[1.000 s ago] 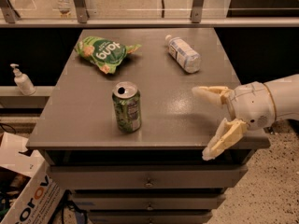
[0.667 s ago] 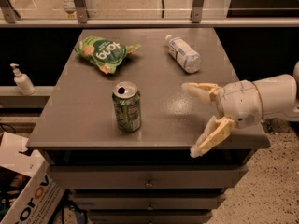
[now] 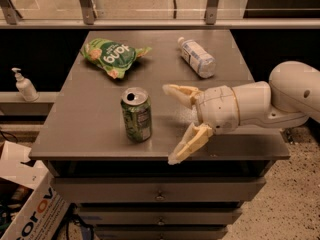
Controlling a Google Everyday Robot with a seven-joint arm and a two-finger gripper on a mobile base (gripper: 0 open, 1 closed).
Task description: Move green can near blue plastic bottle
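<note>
The green can (image 3: 136, 115) stands upright on the grey table (image 3: 95, 134) near its front edge, left of the middle. The blue plastic bottle (image 3: 197, 57) lies on its side at the back right of the table, cap toward the back. My gripper (image 3: 172, 124) reaches in from the right, open, its two cream fingers (image 3: 190, 143) spread wide and pointing left. It is empty and sits a short gap to the right of the can, not touching it.
A flat green snack bag (image 3: 111, 57) lies at the back left of the table. A white pump dispenser (image 3: 23, 85) stands on a lower ledge to the left. A cardboard box (image 3: 27, 199) sits on the floor at the lower left. Drawers are below the tabletop.
My gripper has moved left across the table's front toward the can, still open. The can, bottle and bag have not moved.
</note>
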